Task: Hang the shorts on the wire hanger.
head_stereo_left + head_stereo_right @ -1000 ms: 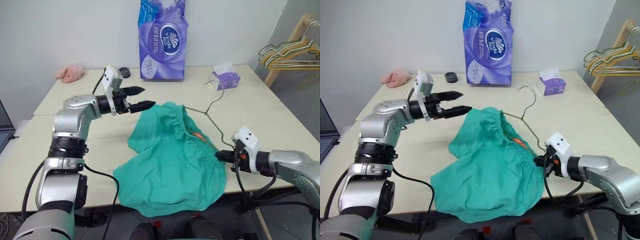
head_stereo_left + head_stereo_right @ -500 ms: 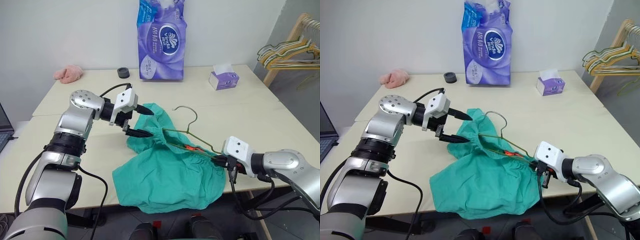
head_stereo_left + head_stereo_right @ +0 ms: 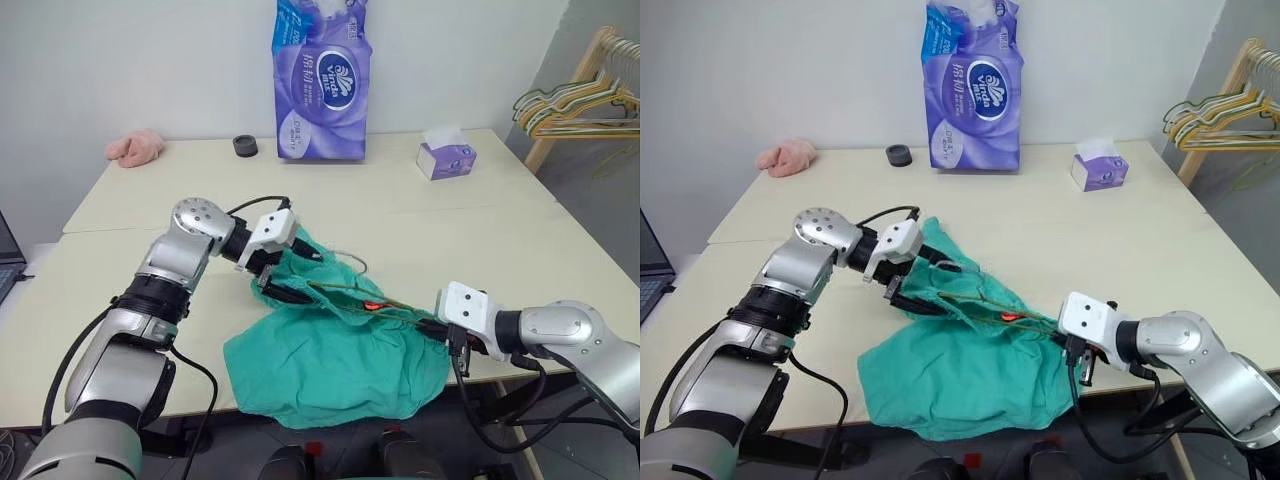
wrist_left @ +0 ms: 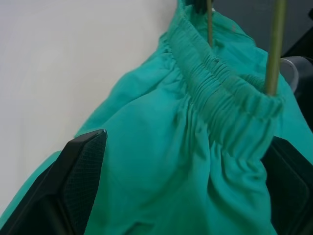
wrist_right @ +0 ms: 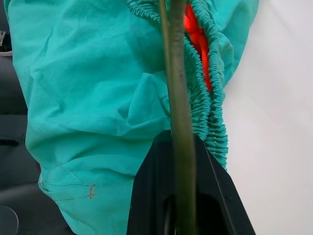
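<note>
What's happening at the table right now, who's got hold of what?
The robot is working the teal shorts onto the wire hanger on the table. The right hand is shut on one end of the hanger, whose wire runs in through the gathered waistband. The left hand is open, its fingers on either side of the waistband fabric without clamping it. The shorts lie on the table, partly draped over the near edge.

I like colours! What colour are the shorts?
Teal green; the shorts show best in the left wrist view.
</note>
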Controlling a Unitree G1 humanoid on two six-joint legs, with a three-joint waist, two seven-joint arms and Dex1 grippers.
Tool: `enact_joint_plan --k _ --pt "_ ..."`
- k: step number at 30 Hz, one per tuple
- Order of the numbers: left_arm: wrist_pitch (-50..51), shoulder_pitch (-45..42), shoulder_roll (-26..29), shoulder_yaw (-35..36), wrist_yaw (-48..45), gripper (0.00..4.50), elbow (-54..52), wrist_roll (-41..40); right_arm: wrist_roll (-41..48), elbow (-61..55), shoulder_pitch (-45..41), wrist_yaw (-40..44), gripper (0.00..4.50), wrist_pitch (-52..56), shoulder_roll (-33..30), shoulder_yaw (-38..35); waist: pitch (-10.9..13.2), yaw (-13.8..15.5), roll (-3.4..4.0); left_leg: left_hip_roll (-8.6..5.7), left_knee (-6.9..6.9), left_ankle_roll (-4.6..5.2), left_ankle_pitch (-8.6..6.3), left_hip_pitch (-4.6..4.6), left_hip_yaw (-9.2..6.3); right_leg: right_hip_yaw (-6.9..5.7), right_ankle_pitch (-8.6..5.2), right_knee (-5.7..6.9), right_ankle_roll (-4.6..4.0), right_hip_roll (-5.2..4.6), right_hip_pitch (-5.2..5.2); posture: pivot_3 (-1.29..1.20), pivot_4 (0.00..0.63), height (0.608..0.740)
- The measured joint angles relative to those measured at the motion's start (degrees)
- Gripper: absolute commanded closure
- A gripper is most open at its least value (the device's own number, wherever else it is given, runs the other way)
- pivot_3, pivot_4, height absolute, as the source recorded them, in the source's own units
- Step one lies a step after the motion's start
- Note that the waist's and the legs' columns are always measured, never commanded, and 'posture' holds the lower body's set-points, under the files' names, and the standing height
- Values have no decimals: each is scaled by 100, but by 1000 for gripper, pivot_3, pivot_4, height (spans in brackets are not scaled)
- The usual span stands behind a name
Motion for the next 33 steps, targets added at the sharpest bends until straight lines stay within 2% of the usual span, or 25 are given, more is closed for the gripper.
enact_joint_plan --k 13,17,22,25,27,32,33 --pt "-118 71 324 -622 2 19 -97 -197 -115 -58 -55 101 4500 -51 30 5 0 -76 0 0 2 0 0 0 -1 -1 0 2 0 0 0 -192 66 740" --pt "-48 144 275 -636 1 814 -97 -197 -150 -59 -63 113 4500 -64 37 5 0 -78 0 0 2 0 0 1 -1 -1 0 2 -1 0 0 -192 66 740" --pt "111 163 95 -540 -1 2377 -94 -177 -247 -59 -106 173 4500 -68 32 14 0 -78 0 0 5 0 0 0 -1 -1 0 3 0 0 1 -188 65 740" --pt "88 289 20 -475 2 3105 -185 -137 -310 -7 -106 191 4500 -56 24 6 -1 -78 1 0 5 0 0 1 -1 -1 0 4 -1 0 1 -185 65 740" --pt "67 412 -35 -462 3 3257 -285 -67 -357 41 -104 218 4500 -39 16 10 -1 -77 1 0 5 0 0 1 -1 0 1 5 -1 0 1 -185 65 740" --pt "-20 487 -74 -372 5 3259 -358 63 -548 47 -104 263 4500 -110 13 86 -1 -76 1 0 7 0 0 2 -1 -1 1 7 -1 0 2 -186 64 740" --pt "-34 493 -77 -358 5 3259 -358 78 -576 47 -103 267 4248 -143 13 89 -1 -76 1 0 8 0 0 2 -1 -1 1 7 -1 0 2 -186 64 740"
